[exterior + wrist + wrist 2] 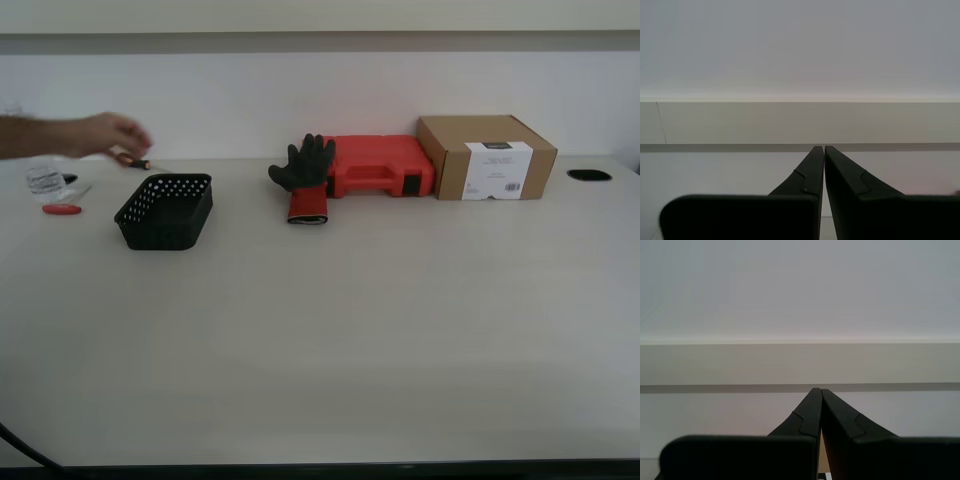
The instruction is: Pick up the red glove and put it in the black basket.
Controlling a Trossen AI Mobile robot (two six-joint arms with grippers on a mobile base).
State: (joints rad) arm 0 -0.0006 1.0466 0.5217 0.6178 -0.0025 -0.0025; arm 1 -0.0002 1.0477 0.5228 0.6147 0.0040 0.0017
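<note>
My first gripper (824, 148) and my second gripper (817, 390) have jaws pressed together on nothing, facing a wall. The glove (305, 176) lies against the red case (383, 165), apart from the basket (165, 210). The box's (486, 156) label is unreadable.

Big pale table (330, 340). At far left, black basket (165, 210), small red thing (61, 209), clear bottle (44, 179). At far middle, black glove with red cuff (305, 178) leaning on red case (380, 166). Brown box (487, 156) just right of it.
</note>
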